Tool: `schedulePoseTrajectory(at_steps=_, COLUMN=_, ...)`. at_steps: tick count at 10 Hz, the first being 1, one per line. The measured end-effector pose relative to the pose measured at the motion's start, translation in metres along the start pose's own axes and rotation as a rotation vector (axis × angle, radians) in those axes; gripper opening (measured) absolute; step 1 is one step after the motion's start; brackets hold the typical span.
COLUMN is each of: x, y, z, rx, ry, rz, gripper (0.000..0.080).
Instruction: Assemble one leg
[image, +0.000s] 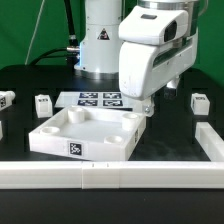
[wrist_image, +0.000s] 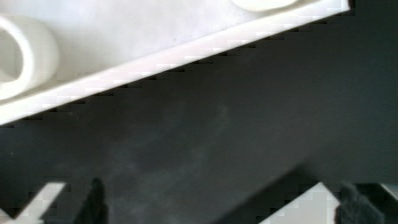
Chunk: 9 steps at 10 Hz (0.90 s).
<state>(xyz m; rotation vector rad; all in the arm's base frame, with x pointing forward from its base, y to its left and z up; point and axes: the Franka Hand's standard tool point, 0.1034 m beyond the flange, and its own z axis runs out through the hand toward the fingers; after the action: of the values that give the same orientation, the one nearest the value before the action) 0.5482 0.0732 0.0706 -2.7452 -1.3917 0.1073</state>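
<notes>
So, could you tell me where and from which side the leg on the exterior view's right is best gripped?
Probably from above, closing across two flat opposite sides: the leg is a stubby block standing alone on the black table, apart from the other parts. The gripper is open and holds nothing.

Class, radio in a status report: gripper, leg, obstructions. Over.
Gripper open, empty. Leg loose, exterior view's right, untouched. Tray edge close by gripper.

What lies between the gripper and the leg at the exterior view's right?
Nothing stands there. In the exterior view, only a bare stretch of the black table separates the gripper from that leg.
</notes>
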Motion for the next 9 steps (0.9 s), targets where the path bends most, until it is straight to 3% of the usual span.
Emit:
schedulePoseTrajectory(at_steps=6, x=-0.001, y=0.000, z=0.000, rx=0.000, ry=-0.001, rz=-0.004, gripper=0.0650)
schedulePoseTrajectory(at_steps=7, x=-0.007, y=0.001, z=0.005, rx=-0.016, ry=0.014, rz=-0.059, gripper=0.0650)
schedulePoseTrajectory(at_steps=9, x=-0.045, y=-0.005, z=0.019, rx=-0.031, ry=0.026, rz=-0.175, gripper=0.0650)
